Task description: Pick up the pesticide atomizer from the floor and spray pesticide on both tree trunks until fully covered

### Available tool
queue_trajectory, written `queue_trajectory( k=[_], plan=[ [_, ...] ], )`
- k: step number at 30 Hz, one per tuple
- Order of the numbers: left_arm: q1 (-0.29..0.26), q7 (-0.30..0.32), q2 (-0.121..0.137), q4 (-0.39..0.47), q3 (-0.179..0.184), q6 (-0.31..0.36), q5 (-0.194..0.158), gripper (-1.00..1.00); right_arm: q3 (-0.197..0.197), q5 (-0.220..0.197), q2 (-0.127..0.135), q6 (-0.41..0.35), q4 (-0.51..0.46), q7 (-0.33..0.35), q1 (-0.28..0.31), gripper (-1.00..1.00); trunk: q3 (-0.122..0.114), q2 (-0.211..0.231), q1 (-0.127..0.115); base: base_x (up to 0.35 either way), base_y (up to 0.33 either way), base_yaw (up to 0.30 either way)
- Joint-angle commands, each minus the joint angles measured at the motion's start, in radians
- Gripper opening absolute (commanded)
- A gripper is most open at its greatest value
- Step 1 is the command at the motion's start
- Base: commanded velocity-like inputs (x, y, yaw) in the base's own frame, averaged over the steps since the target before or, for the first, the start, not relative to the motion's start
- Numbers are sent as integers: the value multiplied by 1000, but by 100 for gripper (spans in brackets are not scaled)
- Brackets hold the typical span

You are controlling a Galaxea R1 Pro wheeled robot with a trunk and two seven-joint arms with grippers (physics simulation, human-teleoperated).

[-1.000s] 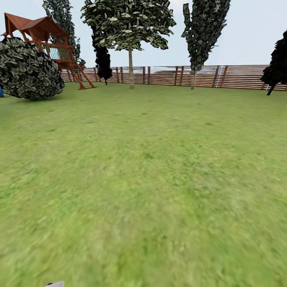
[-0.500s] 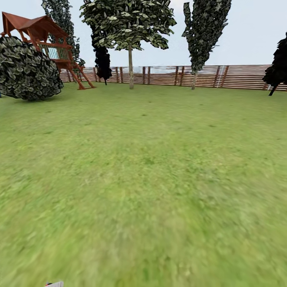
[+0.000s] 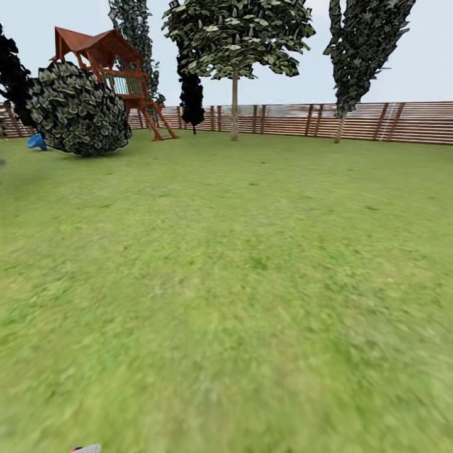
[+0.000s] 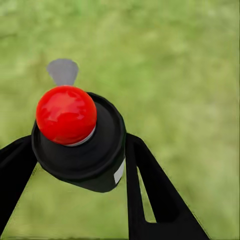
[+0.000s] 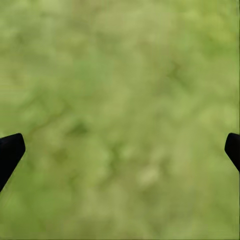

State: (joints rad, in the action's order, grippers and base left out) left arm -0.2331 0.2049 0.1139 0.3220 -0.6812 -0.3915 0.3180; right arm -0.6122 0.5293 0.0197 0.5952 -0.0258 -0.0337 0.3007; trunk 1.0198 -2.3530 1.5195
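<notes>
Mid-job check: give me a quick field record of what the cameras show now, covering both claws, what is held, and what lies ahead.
left claw: shut on the black atomizer with a red round cap
right claw: open, nothing between its fingers, over grass
ground: green lawn
ahead: leafy tree with a pale slim trunk by the brown slatted wooden fence
far left: red-brown wooden play tower behind a round dark bush
trunk coverage: cannot tell from this range

Flat, even daylight everywhere, no clear sun direction and barely any shadows on the lawn (image 3: pixel 251 264). Grass gets smeary and soft nearer the camera, sharper up by the fence (image 3: pixel 352 121). Both wrist views have mushy, out-of-focus grass; no glare.
</notes>
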Motion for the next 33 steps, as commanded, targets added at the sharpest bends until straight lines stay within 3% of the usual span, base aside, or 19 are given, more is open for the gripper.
queue_trajectory(
  k=[1,33],
  plan=[
    [1,0,0,0,0,0,-1,-100,0,0,0,0,1,0,0,100,0,0,0,23,0,278],
    [0,-1,0,0,-1,0,-1,-100,0,0,-1,-3,1,-3,0,100,0,0,0,323,0,19]
  ],
)
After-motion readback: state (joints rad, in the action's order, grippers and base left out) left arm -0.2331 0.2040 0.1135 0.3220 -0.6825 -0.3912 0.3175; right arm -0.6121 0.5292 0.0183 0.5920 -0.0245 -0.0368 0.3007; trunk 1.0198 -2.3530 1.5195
